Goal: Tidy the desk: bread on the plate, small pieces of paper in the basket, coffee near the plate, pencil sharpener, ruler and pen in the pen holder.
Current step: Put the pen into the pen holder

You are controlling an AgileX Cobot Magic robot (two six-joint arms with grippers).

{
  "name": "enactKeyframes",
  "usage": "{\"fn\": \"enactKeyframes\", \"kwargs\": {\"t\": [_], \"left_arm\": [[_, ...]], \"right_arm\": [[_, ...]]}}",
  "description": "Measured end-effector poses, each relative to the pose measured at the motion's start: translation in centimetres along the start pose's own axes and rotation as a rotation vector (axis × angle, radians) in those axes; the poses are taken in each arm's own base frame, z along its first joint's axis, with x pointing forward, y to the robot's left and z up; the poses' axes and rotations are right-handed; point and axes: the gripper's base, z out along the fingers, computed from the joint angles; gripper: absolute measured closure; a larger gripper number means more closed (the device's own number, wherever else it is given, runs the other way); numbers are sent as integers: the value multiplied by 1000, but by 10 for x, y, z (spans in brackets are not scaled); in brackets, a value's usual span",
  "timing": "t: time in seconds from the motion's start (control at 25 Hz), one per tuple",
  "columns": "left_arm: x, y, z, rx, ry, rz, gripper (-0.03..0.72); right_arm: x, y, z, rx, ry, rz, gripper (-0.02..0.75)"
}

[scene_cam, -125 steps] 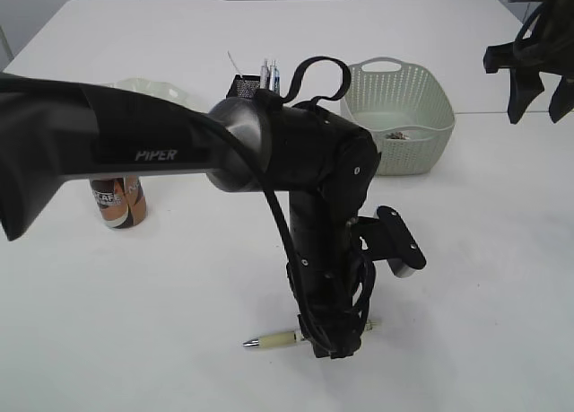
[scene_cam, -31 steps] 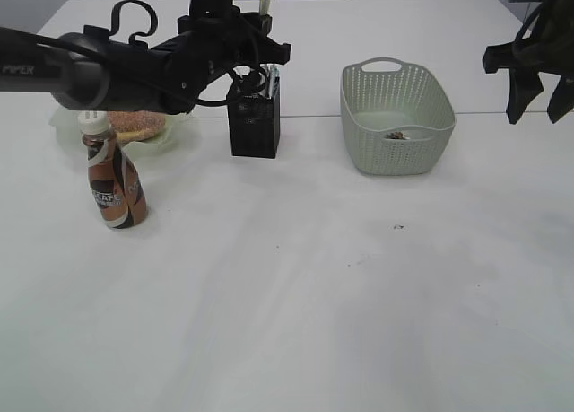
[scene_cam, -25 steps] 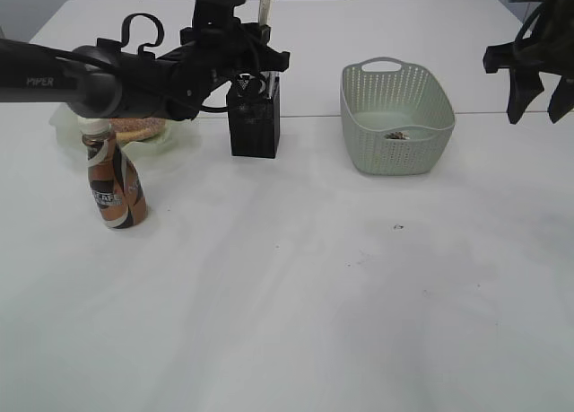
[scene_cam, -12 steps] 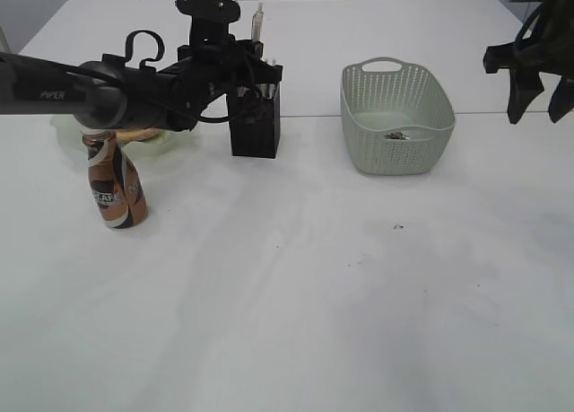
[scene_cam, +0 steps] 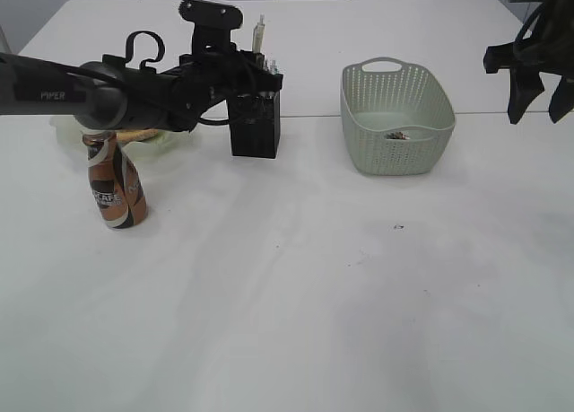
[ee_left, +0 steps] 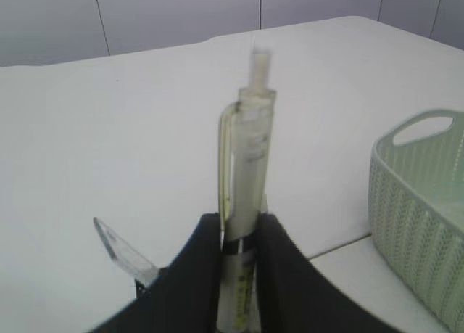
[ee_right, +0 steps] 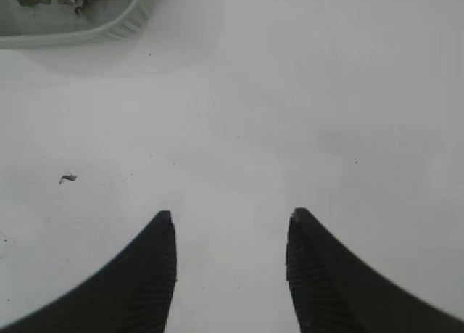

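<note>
Lowered since half a second ago, left gripper (ee_left: 239, 275) pinches the pen (ee_left: 243, 224) upright, tip-down into the pen holder (scene_cam: 255, 123) for a straight drop; right gripper (ee_right: 230, 264) idles agape above the table (ee_right: 290, 93).

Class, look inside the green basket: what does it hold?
The basket holds a small clump of torn paper scraps on its floor. Its near wall hides the front of the floor, so anything lying there cannot be seen.

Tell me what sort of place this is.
Probably a lab or test room staged as a desk: a bare white table with a black pen holder, a green basket and a coffee bottle, pale wall panels behind.
</note>
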Motion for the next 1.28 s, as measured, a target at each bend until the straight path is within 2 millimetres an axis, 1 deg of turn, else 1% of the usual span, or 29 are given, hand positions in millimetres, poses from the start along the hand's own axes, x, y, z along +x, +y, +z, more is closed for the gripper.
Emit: {"fn": "enactKeyframes", "kwargs": {"t": [0.08,0.2,0.28,0.36,0.52,0.6,0.68,0.76,0.88,0.96,1.08,1.16,1.28], "left_arm": [[3,0,0,3,33,0,560],[6,0,0,5,64,0,438],[6,-1,0,6,66,0,394],[6,-1,0,6,67,0,377],[7,-1,-1,7,83,0,368],[2,0,-3,10,110,-1,366],[-13,6,-8,3,129,-5,366],[-32,11,-16,0,157,-9,366],[-65,22,-34,-8,212,-17,366],[-89,30,-49,-14,249,-22,365],[-118,33,-75,-9,324,-20,333],[-137,34,-94,-6,377,-3,285],[-161,40,-123,-17,442,22,232]], "right_arm": [[0,0,0,0,0,0,372],[0,0,0,0,0,0,372],[0,0,0,0,0,0,372],[0,0,0,0,0,0,372],[0,0,0,0,0,0,372],[0,0,0,0,0,0,372],[0,0,0,0,0,0,372],[0,0,0,0,0,0,372],[0,1,0,-15,2,5,372],[1,2,-4,-30,-5,11,372],[3,2,-19,-46,-39,17,372],[6,3,-34,-55,-71,14,363],[12,7,-59,-66,-128,3,295]]}}
